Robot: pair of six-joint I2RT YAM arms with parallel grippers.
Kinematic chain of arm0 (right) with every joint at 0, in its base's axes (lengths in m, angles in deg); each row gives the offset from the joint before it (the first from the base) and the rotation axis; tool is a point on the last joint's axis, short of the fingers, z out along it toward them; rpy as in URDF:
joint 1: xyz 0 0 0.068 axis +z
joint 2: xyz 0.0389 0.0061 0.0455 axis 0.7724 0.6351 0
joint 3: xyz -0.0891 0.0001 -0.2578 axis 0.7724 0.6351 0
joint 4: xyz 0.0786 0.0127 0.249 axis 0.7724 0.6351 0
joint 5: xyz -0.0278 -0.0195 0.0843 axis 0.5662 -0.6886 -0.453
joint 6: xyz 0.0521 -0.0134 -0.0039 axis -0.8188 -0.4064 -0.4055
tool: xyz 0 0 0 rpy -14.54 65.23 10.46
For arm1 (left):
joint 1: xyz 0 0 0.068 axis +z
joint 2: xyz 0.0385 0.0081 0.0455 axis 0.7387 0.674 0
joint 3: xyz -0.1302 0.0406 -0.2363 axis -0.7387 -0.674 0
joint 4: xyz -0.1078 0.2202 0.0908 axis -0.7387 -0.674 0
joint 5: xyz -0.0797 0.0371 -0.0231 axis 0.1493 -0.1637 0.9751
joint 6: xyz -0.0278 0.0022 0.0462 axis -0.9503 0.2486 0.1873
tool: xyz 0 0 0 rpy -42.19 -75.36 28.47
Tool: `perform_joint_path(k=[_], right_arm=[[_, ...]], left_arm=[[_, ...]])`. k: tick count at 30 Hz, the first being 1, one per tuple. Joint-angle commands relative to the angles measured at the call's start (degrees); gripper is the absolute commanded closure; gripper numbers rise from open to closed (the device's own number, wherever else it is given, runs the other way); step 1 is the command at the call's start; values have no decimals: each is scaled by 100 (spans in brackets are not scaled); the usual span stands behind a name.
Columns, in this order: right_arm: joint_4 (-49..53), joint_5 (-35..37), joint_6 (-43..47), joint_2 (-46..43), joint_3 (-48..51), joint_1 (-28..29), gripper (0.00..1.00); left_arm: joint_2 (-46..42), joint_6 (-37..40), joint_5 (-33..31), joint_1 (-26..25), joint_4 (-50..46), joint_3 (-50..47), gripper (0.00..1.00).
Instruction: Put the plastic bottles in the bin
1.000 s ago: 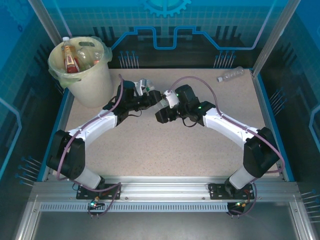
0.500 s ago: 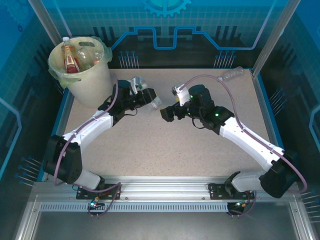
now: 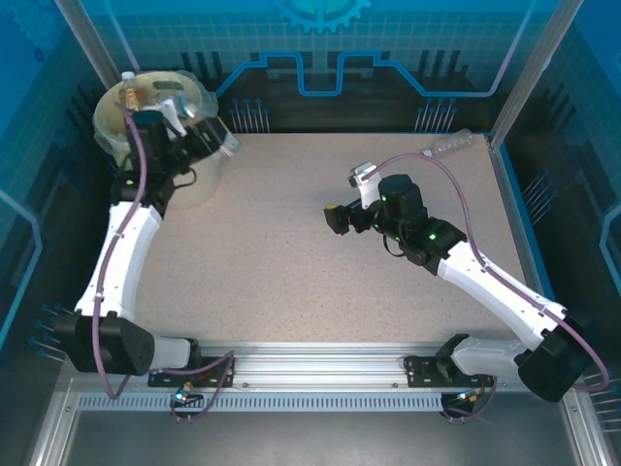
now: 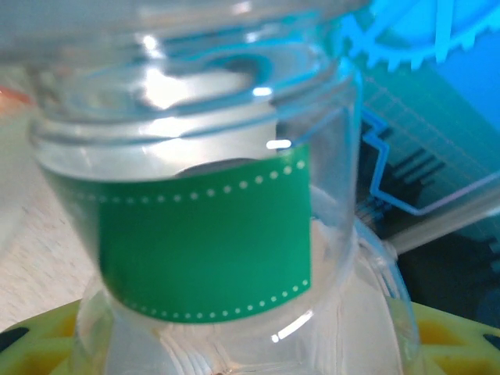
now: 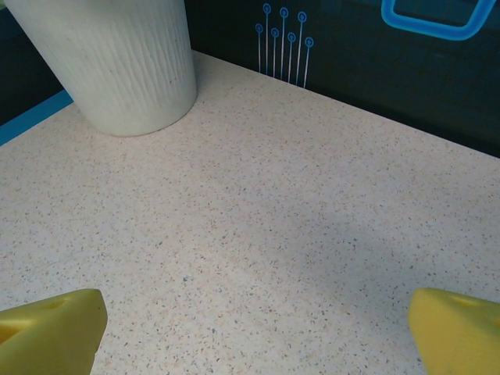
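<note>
While the right gripper (image 3: 345, 198) hangs over mid table (image 3: 262, 272), its yellow fingers (image 5: 51, 324) stand wide apart with nothing between them, just bare speckled top below. Further back left, the left gripper (image 3: 194, 121) is clamped on a clear bottle (image 4: 207, 242) with a green label, held at the bin (image 3: 202, 177) rim, right side. That bottle looks blurred in the top external view. Bin stands at the far left corner, other bottles (image 3: 131, 99) inside it. One loose bottle (image 3: 449, 146) lies on its side at the far right edge, well apart from both grippers.
</note>
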State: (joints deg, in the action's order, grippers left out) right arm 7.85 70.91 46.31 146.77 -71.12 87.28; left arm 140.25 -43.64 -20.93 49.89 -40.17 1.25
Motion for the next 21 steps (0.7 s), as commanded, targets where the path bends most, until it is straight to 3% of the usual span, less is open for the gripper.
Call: perform_joint_path(k=[1,10,17,21], right_arm=[[-116,128,100,-21,-119,57,0],[176,200,65,88,-309,54,0],[301,304,85,14,-305,59,0],[358,425,146,-69,-260,42,0]], left_arm=[[165,515,-43,430,-470,654,47],[1168,176,-57,1324,-530,2050,46],[1832,-408,-267,1810,-457,2387,42],[2279,-728,-63,2045,-481,2524,43]])
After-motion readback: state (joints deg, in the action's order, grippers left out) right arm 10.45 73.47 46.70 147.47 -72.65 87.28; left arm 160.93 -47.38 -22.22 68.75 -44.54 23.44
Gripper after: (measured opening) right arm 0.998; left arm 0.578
